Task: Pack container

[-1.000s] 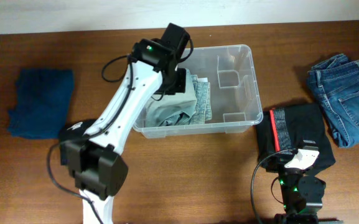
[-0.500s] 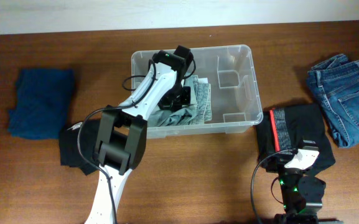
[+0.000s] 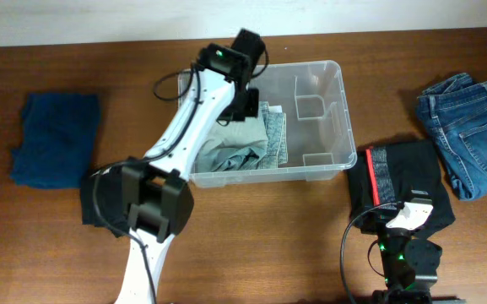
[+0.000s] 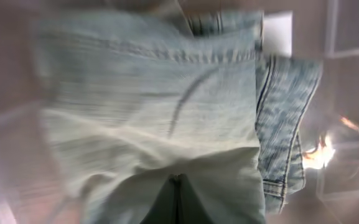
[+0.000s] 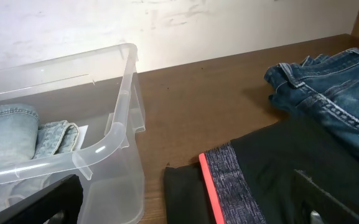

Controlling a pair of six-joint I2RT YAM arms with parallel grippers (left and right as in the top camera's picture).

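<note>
Found right pincer (image 5: 185, 186) nearest, low at near edge of brown wood-grain bench (image 3: 251, 245), fingers spread wide, gripping nothing. Saw folded black garment (image 3: 403, 177) right in front of it, matte knit, heathered grey band with thin red stripe. Noted container (image 3: 311, 135) mid-bench, just left of black garment: clear rigid plastic, rounded corners, thick rim, small clear compartments at right end. Spotted inside, in left half, rumpled pale grey-green cloth (image 3: 235, 148) with light-wash denim (image 3: 273, 139) beside it, stitched seams showing. Saw left arm stretched long from near-left base, wrist bent down over container's far left part. Found left pincer (image 4: 176, 202) closed tight, fingertips above pale cloth; couldn't tell whether a fold was pinched. Noted farther out folded blue jeans (image 3: 467, 131) at right, dark blue cloth (image 3: 56, 139) at left.
</note>
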